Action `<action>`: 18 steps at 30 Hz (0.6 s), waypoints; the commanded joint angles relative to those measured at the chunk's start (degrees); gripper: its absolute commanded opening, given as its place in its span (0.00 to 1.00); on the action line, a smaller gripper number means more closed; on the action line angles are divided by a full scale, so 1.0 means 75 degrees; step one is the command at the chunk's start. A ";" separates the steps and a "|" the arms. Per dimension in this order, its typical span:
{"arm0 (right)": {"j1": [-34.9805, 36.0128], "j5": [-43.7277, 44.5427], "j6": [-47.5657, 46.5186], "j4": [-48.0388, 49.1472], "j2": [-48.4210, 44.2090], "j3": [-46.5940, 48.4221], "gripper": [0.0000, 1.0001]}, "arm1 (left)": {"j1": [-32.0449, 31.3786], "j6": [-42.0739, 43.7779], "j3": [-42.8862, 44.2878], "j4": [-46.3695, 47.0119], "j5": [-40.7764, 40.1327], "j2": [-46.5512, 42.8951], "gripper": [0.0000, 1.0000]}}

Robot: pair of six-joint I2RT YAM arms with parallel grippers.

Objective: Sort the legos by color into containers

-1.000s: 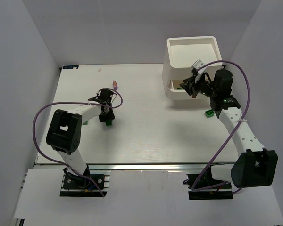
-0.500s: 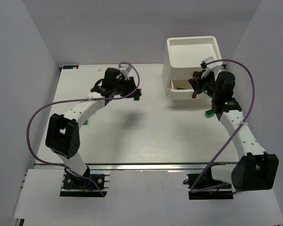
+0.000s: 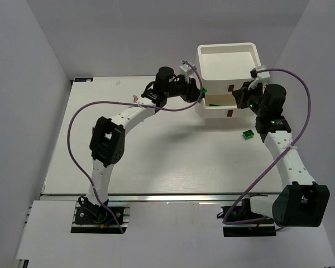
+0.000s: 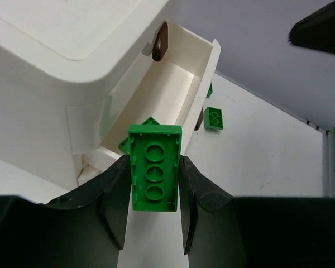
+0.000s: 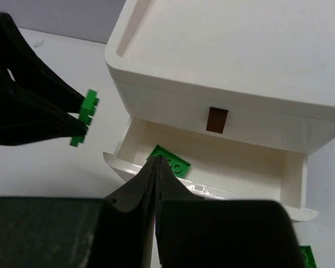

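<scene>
Drawer (image 5: 223,163) pulled out, green lego (image 5: 176,163) lying inside; left tool (image 4: 154,170) pinching second green lego (image 4: 154,151); right tool (image 5: 158,163) pressed together.

Stacked unit (image 3: 228,48) sits far-right on worktop (image 3: 156,162). Its lower drawer (image 3: 215,110) sticks out twd near side, w/ drawer lego (image 5: 170,160) lying inside. Left pincer (image 3: 200,89), held lego (image 4: 154,175) btwn its fingers, is just left of unit. Right pincer (image 3: 240,99) is by drawer's right side. Loose lego (image 3: 248,134) lies on worktop, nearer & right of drawer. Far lego (image 3: 135,98) lies well left of unit.
</scene>
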 commanded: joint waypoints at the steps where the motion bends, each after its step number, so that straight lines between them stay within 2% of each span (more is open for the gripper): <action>1: -0.0154 0.0153 0.0128 0.0154 -0.0309 0.0249 0.00 | -0.0266 0.0806 0.0433 0.1023 -0.0121 0.0139 0.00; 7: -0.0237 0.0071 0.0222 0.0025 -0.0391 0.0120 0.00 | -0.0512 0.1078 0.1358 0.1200 -0.0744 0.0994 0.00; 13: -0.0237 0.0060 0.0245 0.0095 -0.0602 -0.0173 0.00 | -0.0723 0.1231 0.1465 0.1223 -0.1329 0.1242 0.04; 15: -0.0260 0.0060 0.0164 0.0095 -0.0649 -0.0208 0.00 | -0.0723 0.1161 0.1406 0.1375 -0.1505 0.1347 0.16; 16: -0.0249 0.0036 0.0093 0.0084 -0.0684 -0.0243 0.00 | -0.0792 0.1172 0.1406 0.1399 -0.1552 0.1428 0.30; 17: -0.0249 -0.0010 0.0035 0.0084 -0.0696 -0.0255 0.02 | -0.0793 0.1160 0.1429 0.1376 -0.1599 0.1464 0.40; 18: -0.0226 -0.0045 -0.0059 0.0060 -0.0754 -0.0279 0.09 | -0.0793 0.1149 0.1430 0.1364 -0.1681 0.1476 0.51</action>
